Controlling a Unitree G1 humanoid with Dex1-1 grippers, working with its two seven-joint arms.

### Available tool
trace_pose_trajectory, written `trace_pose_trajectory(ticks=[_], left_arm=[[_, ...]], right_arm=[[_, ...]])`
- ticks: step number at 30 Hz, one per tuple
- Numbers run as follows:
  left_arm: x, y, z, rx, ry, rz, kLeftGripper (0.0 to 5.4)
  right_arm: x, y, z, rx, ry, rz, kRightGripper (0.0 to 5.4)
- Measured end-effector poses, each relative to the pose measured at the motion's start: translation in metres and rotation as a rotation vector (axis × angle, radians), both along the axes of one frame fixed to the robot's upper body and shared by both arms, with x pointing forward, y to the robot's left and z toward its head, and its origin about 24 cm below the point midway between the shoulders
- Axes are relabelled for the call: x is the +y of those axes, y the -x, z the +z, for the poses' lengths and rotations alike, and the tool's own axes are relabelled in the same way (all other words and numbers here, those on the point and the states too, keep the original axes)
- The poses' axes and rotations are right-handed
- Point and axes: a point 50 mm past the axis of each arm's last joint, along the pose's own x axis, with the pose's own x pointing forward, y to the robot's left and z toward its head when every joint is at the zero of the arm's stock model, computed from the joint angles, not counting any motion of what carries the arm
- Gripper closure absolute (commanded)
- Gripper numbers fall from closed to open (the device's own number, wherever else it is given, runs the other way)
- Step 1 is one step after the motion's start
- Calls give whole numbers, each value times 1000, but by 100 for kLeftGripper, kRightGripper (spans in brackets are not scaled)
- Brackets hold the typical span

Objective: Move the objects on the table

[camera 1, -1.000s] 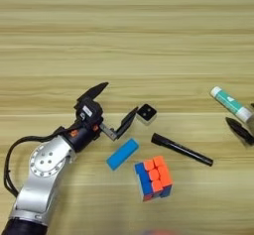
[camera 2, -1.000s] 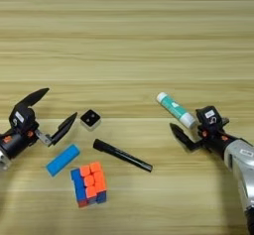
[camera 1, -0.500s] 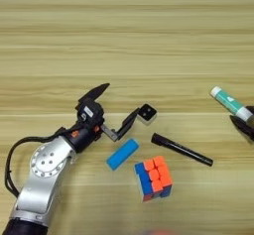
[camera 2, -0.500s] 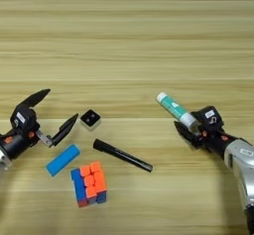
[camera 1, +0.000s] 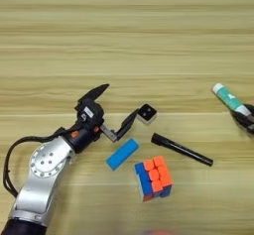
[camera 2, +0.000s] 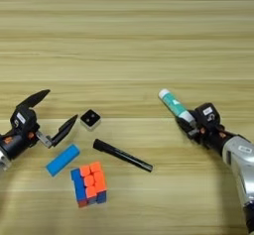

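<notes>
Right end effector [camera 2: 191,125] now pinching glue stick [camera 2: 174,105] — left end effector [camera 1: 117,107] unchanged, spread beside cube [camera 1: 147,113].

The far half of the table [camera 1: 124,26] lies open to either arm. Nearer, the black cube [camera 1: 147,113], blue block [camera 1: 122,153], marker pen [camera 1: 181,149] and puzzle cube [camera 1: 153,177] crowd the left gripper [camera 1: 119,106]; the glue stick [camera 2: 175,107] is held in the right gripper [camera 2: 191,126].
</notes>
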Motion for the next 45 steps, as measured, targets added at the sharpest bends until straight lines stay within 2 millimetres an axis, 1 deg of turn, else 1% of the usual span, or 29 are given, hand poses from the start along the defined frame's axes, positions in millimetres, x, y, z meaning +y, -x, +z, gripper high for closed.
trace_pose_trajectory(ticks=[5, 13, 16, 21, 27, 31, 33, 34, 38, 40, 43, 45], left_arm=[[0, 0, -3, 12, -7, 2, 0], [-1, 0, -5, 15, -15, 1, 0], [-2, 1, -6, 18, -17, -2, 0], [-3, 2, -6, 18, -18, -5, 0], [-4, 4, -4, 9, -15, -21, 0], [-10, 14, 4, -2, 20, -120, 0], [-12, 18, 9, 9, 74, -164, 0], [-15, 23, 14, 29, 130, -209, 0], [-23, 37, 24, 89, 260, -339, 0], [-24, 39, 25, 105, 278, -357, 0], [-27, 42, 29, 125, 304, -404, 0], [-29, 47, 30, 131, 301, -450, 0]], right_arm=[[7, -3, 10, -42, -6, 24, 370], [23, -6, 37, -132, -25, 98, 370], [38, 0, 53, -179, -50, 202, 370], [50, 11, 61, -173, -46, 325, 370], [60, 18, 64, -163, -61, 425, 370], [64, 21, 68, -159, -64, 496, 370], [65, 22, 68, -156, -66, 510, 370], [66, 24, 69, -159, -77, 528, 370], [73, 30, 74, -175, -107, 594, 370], [75, 33, 75, -175, -125, 617, 370], [82, 44, 77, -172, -163, 715, 370], [83, 49, 76, -158, -174, 754, 370]])
